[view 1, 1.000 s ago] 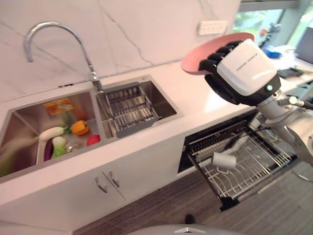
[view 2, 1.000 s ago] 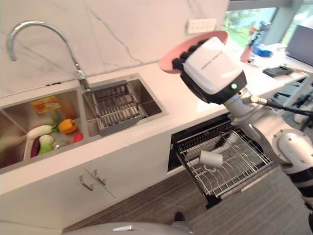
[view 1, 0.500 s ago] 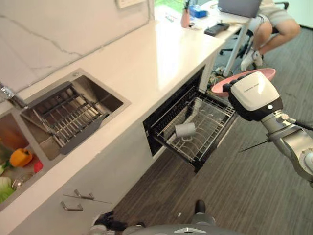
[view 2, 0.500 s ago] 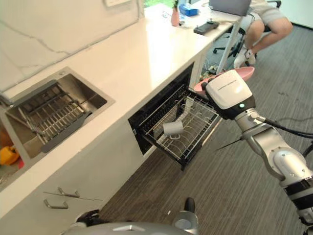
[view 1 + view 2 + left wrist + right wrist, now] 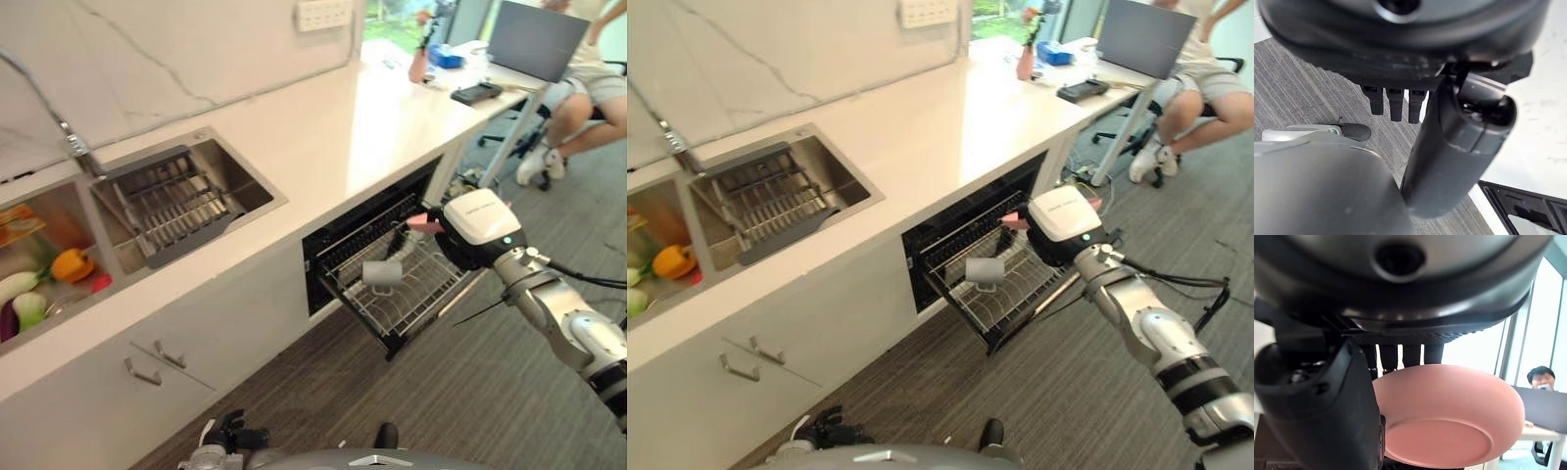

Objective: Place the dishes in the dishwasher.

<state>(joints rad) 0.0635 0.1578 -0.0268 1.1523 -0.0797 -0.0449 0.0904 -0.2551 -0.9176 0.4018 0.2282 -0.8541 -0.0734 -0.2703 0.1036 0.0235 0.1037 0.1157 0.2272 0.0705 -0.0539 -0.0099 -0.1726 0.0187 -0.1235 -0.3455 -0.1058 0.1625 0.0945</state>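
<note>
My right hand (image 5: 477,229) is shut on a pink plate (image 5: 1449,426), thumb on one face and fingers (image 5: 1400,356) behind the rim. From the head views just a pink edge (image 5: 423,223) sticks out past the hand. The hand hangs low over the right side of the pulled-out dishwasher rack (image 5: 404,294), a wire basket under the white counter (image 5: 323,127). A white cup (image 5: 382,273) lies on its side in the rack, left of the hand. My left hand (image 5: 1454,147) hangs idle over the grey floor, fingers relaxed and holding nothing.
A double sink (image 5: 211,191) lies at the left, with a wire drainer (image 5: 171,201) in one basin and vegetables (image 5: 73,264) in the other. A person (image 5: 578,88) sits at a desk with a laptop (image 5: 537,39) at the far right. Open carpet (image 5: 460,392) lies before the rack.
The camera has swung back left. My right hand has brought the pink plate down and in, from above the rack's outer edge to just over the rack. The cup has not moved.
</note>
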